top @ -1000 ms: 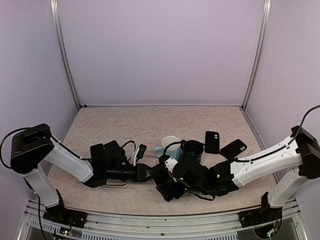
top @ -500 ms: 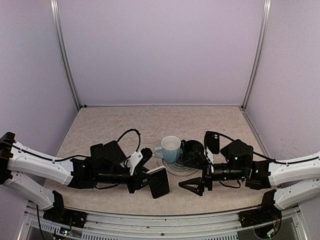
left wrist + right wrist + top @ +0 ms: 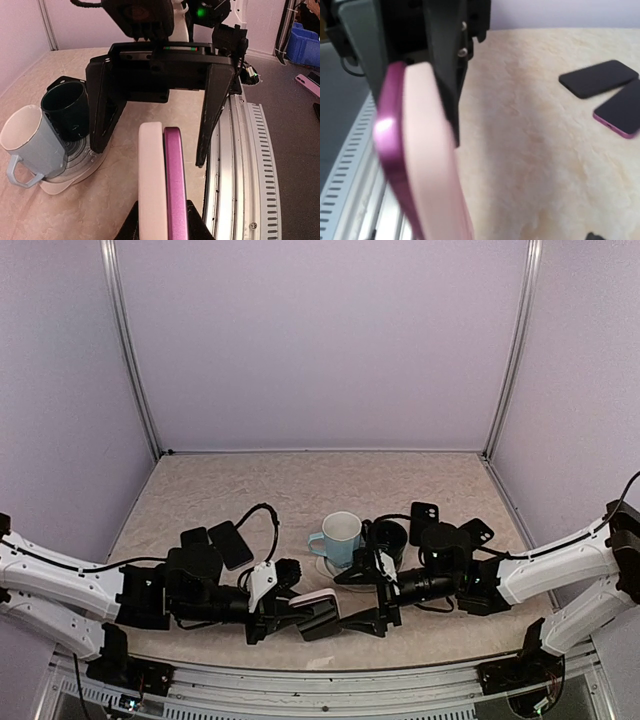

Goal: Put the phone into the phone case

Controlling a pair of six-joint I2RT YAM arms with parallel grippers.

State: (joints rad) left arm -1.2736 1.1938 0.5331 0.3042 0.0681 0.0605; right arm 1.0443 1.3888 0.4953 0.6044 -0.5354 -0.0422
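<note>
A: Start at the left; what is the left gripper (image 3: 288,608) doing?

B: It is clamped on the phone (image 3: 175,190) and the phone case (image 3: 150,185) together, well above the near edge of the surface (image 3: 250,490); the two stand on edge, flat against each other, purple phone one side, pale pink case the other; a spare handset (image 3: 228,543) lies behind that arm, untouched.

A: Is the phone seated in the case?

B: I cannot tell; only their edges show, touching along their length.

A: What has just changed?

B: The right gripper (image 3: 350,602); half a second ago it was already close beside the phone; now it has risen and turned to face the pair's free end, jaws spread wide enough to straddle both, with no contact that I can see; the left gripper has lifted.

A: Meaning?

B: My guess is that a squeeze is being set up; the open gripper would close across phone and case to press them together while the left one steadies them; the approach looks done, the pressing not yet.

A: Anything close by?

B: The mug (image 3: 342,536) and the dark cup (image 3: 388,538) sit just behind the right gripper; further handsets (image 3: 424,523) lie to the right of them.
</note>
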